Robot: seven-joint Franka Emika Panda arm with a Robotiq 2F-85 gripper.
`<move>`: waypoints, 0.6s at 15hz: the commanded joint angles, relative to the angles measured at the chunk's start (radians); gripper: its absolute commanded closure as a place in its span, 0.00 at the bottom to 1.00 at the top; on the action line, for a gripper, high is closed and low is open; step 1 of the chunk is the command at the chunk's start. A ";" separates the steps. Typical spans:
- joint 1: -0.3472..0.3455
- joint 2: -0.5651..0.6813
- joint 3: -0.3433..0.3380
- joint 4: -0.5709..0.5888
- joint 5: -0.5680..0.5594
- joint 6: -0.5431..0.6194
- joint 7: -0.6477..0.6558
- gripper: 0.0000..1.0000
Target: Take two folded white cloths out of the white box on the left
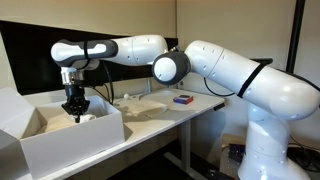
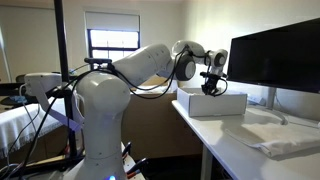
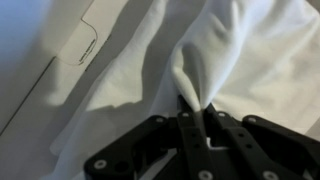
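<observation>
The white box [image 1: 75, 135] stands at the near end of the desk, and it also shows in an exterior view [image 2: 212, 103]. My gripper [image 1: 75, 109] hangs inside the box opening, seen also above the box [image 2: 212, 88]. In the wrist view my gripper [image 3: 194, 112] is shut on a pinched fold of white cloth [image 3: 205, 60], which rises to a peak between the fingertips. More white cloth spreads around it. A bit of white cloth [image 1: 88, 117] shows beside the fingers in the box.
A white cloth [image 1: 140, 104] lies on the desk past the box, also seen at the near end [image 2: 285, 143]. A small blue and red object [image 1: 183, 99] lies further along. A dark monitor [image 2: 275, 60] stands behind the box. The box flap [image 3: 60, 40] is at the upper left.
</observation>
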 commanded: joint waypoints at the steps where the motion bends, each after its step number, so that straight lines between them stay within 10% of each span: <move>1: 0.001 -0.025 0.021 0.030 0.007 -0.044 -0.054 0.90; 9: 0.021 -0.081 0.020 0.157 -0.007 -0.140 -0.086 0.91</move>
